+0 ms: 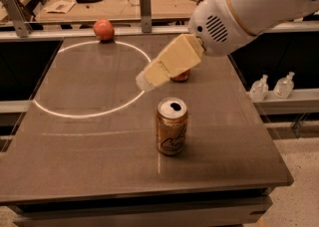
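Note:
An orange-brown soda can (172, 126) stands upright near the middle front of the dark table (99, 156), its top opened. My gripper (145, 80), cream-coloured, reaches in from the upper right on a white arm (249, 7) and hangs above the table just up and left of that can, not touching it. A red soda can (180, 76) behind it is mostly hidden by the gripper. A red apple (103, 29) rests at the table's far edge.
A white circle (84, 79) is marked on the table's left half. A metal post (145, 3) stands at the far edge. Behind is a wooden bench (119, 2) with cables and small items. Two small bottles (271, 87) sit on a ledge at right.

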`<state>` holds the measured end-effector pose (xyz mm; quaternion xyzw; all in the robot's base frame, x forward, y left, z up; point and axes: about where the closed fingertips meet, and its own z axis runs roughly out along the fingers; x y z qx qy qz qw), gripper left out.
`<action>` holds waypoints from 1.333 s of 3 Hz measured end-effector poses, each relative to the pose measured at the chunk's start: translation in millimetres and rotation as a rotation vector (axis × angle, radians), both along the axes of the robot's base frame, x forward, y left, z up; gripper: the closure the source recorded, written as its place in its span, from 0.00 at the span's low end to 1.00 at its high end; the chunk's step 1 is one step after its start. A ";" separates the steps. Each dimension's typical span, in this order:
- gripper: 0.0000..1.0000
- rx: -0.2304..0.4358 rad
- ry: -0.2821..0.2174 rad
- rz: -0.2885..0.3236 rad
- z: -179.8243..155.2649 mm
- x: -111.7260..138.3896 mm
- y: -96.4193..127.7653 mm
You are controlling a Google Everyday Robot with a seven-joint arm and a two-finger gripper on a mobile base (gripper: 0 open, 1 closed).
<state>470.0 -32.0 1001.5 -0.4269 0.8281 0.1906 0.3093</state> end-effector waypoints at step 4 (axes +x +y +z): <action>0.00 -0.103 -0.057 -0.014 -42.1 -11.5 137.0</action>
